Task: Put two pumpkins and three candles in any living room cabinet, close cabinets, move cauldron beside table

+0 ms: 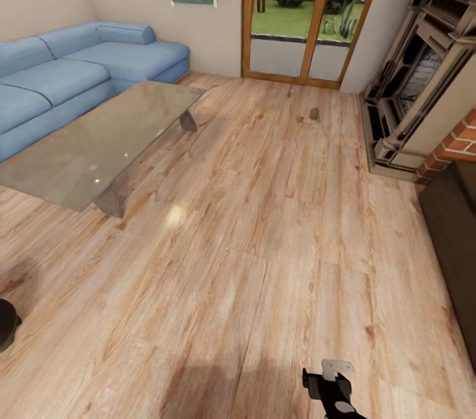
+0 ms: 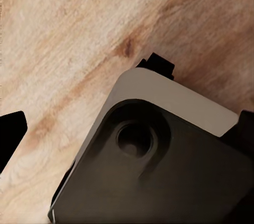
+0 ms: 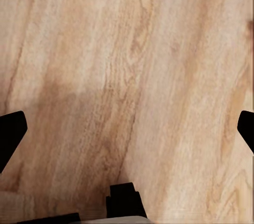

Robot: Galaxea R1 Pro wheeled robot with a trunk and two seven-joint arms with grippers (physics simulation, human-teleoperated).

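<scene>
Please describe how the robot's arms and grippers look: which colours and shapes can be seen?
In the head view the right gripper is a matte black, blocky body with a pale grey plate on top. The right wrist view shows black fingers at both picture edges. The left wrist view shows a dark rounded housing with a round recess and a pale grey band. No cables or markings show.

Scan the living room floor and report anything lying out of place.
One small tan-beige object, likely a candle, sits alone on the bare wood floor between the glass coffee table and the fireplace, near the patio door. Nothing looks spilled, tipped or damaged.
</scene>
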